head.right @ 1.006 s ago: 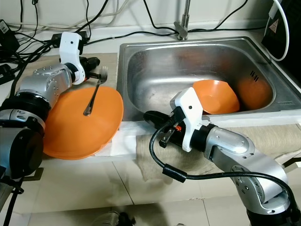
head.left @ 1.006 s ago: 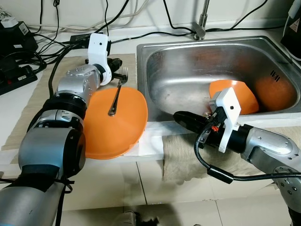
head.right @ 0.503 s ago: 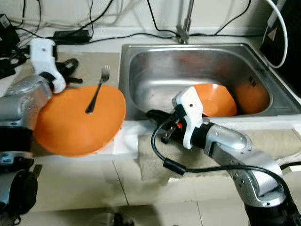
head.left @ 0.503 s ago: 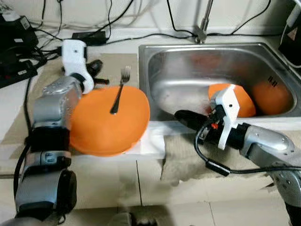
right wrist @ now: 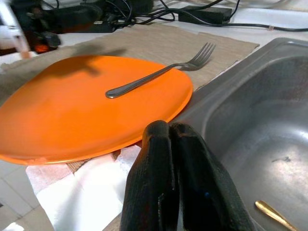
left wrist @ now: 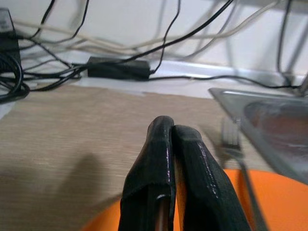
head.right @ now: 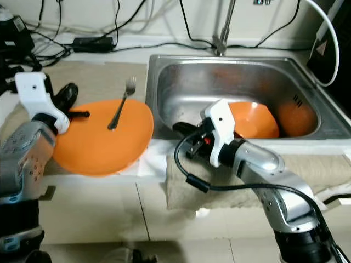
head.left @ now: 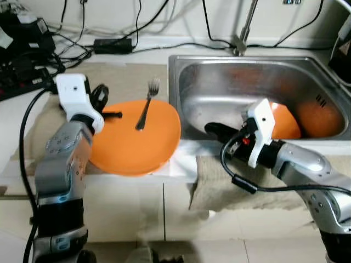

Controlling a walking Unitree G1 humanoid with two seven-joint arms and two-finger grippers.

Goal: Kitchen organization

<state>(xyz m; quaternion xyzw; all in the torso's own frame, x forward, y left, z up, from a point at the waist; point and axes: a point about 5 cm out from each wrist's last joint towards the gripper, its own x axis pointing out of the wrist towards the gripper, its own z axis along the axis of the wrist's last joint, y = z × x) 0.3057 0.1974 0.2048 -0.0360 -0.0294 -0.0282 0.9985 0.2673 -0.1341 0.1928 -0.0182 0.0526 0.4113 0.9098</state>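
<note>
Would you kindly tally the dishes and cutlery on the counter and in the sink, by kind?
Orange plate on the counter: 1
Orange bowl in the sink: 1
Fork across the plate: 1
Gold-coloured utensil in the sink, partly seen: 1
Total: 4

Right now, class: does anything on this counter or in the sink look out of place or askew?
Yes. A fork lies across the orange plate with its tines poking past the far rim. The plate lies close to the counter's front edge. An orange bowl sits tilted in the sink.
</note>
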